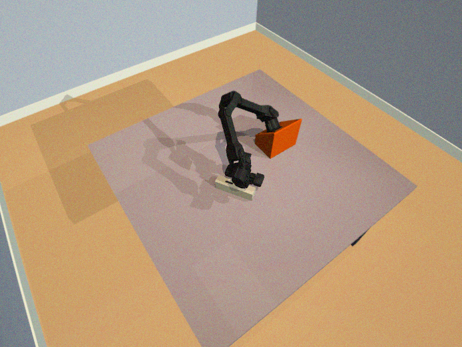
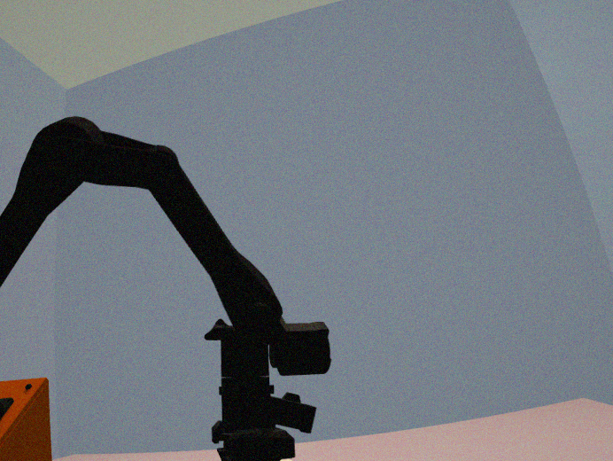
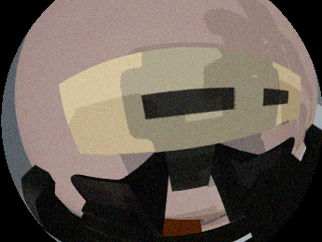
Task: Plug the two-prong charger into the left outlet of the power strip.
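Note:
The cream power strip (image 1: 234,191) (image 3: 100,132) lies on the mat. In the wrist view its top shows a long dark slot (image 3: 188,102) near the middle and a shorter dark slot (image 3: 275,97) toward the right end. My gripper (image 1: 240,182) (image 3: 184,146) points down at the strip and is shut on the dark charger (image 3: 188,179), a block between the two black fingers. In the wrist view the charger meets the strip's lower long edge. Its prongs are hidden, and I cannot tell whether they touch or enter an outlet. In the exterior view the fingertips are below the frame.
An orange wedge-shaped block (image 1: 285,137) (image 2: 36,425) stands at the arm's base, behind the strip. It also shows at the bottom of the wrist view (image 3: 181,227). The mauve mat (image 1: 298,223) lies under everything, with arm shadows across it.

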Available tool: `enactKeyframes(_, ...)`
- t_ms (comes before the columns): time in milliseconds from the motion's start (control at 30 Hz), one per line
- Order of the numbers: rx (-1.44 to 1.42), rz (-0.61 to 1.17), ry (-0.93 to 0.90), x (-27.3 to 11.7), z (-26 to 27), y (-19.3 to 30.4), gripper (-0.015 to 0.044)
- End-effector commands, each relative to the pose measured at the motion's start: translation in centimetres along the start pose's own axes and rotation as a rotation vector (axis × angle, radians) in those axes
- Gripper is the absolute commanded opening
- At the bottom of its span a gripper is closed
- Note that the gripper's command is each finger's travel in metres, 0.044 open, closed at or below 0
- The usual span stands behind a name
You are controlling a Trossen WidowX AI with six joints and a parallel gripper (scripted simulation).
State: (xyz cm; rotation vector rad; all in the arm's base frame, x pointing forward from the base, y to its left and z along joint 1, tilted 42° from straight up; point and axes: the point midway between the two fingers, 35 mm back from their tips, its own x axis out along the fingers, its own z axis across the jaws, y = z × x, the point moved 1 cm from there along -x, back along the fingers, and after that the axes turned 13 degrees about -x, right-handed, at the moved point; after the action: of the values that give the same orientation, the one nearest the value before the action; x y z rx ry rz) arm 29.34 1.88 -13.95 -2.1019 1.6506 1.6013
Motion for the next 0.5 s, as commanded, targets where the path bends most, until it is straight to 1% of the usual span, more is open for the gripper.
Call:
enactKeyframes(0, 0.016, -0.027, -0.002, -0.19, -0.17, -0.89, 0.0000)
enactKeyframes(467, 0.016, -0.027, -0.002, -0.19, -0.12, -0.72, 0.0000)
